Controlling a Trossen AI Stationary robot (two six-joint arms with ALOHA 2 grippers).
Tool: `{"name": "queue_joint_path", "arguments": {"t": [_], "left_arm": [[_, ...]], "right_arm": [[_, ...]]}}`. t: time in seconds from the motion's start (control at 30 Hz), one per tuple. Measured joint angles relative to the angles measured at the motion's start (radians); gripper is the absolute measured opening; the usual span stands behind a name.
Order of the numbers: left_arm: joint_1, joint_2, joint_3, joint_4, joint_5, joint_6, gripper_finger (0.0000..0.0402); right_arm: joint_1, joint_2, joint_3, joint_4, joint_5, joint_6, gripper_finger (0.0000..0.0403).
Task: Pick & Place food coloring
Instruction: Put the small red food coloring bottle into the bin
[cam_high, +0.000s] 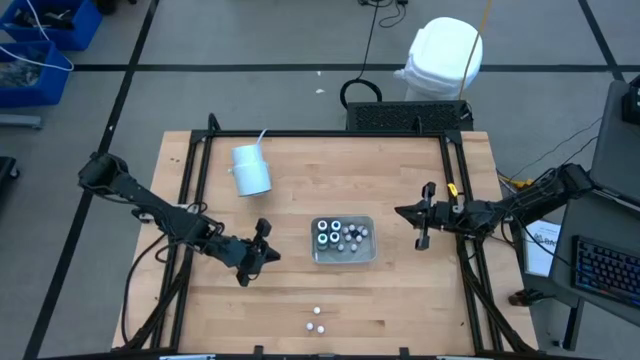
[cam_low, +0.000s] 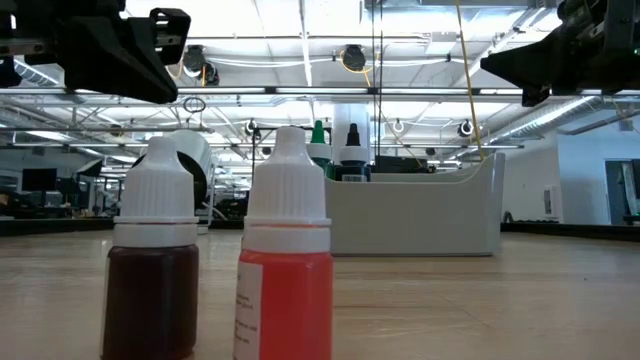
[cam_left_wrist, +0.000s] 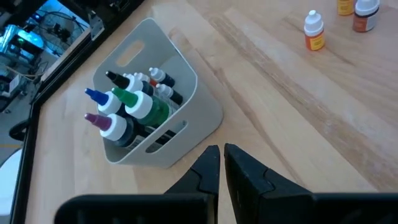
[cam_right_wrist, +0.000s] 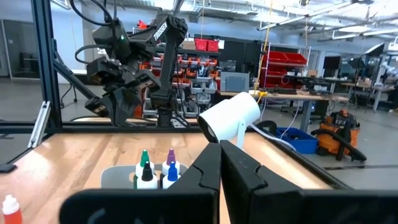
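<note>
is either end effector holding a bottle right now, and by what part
Nothing is held. The left end effector and right end effector are both shut on nothing, above the table.

The desk (cam_high: 400, 170) is pale wood with a visible grain and a smooth, faintly sheened finish, framed by dark matt metal rails (cam_high: 330, 134). The tray (cam_left_wrist: 199, 93) looks like smooth, matt, light plastic with cut-out handles. The food coloring bottles (cam_low: 285, 250) are translucent plastic with ribbed, matt white plastic caps; the red one carries a paper label (cam_low: 243, 312), and the one beside it (cam_low: 155, 255) holds dark liquid behind glossy walls. The white cup (cam_high: 251, 170) appears smooth and plastic. The left gripper (cam_left_wrist: 222, 169) and the right gripper (cam_right_wrist: 219, 163) are dark, matt, hard plastic or metal.
</note>
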Motion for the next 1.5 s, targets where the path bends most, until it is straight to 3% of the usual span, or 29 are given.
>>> {"name": "queue_joint_path", "arguments": {"t": [0.13, 0.27, 0.43, 0.63, 0.93, 1.03, 1.27, 1.4, 1.5], "left_arm": [[0.000, 0.000, 0.000, 0.001, -0.001, 0.066, 0.0031], [0.000, 0.000, 0.000, -0.006, -0.002, -0.068, 0.0031], [0.006, 0.000, 0.000, 0.009, -0.026, -0.013, 0.0031], [0.040, 0.000, 0.000, 0.045, -0.028, -0.161, 0.0031], [0.060, 0.000, -0.001, 0.050, -0.028, -0.105, 0.0031], [0.082, 0.001, -0.001, 0.074, -0.027, -0.172, 0.0031], [0.106, 0.001, -0.008, 0.099, -0.028, -0.304, 0.0031], [0.103, 0.031, -0.056, 0.235, -0.027, -0.333, 0.0030], [0.080, 0.088, -0.044, 0.342, -0.053, -0.475, 0.0030]], "right_arm": [[0.000, 0.002, 0.000, 0.000, 0.000, 0.006, 0.0000], [0.000, 0.002, 0.000, 0.004, 0.003, -0.002, 0.0000], [0.000, 0.015, 0.000, 0.016, -0.002, 0.031, 0.0000], [0.000, 0.058, 0.000, 0.072, -0.003, 0.033, 0.0000], [0.000, 0.104, 0.000, 0.091, -0.005, 0.063, 0.0000], [0.000, 0.108, 0.000, 0.098, -0.008, 0.055, 0.0000], [0.001, 0.108, 0.000, 0.108, -0.195, 0.038, 0.0000], [0.001, 0.108, 0.000, 0.089, -0.216, 0.092, 0.0000], [0.001, 0.108, 0.000, 0.050, -0.216, 0.104, 0.0000]]}}
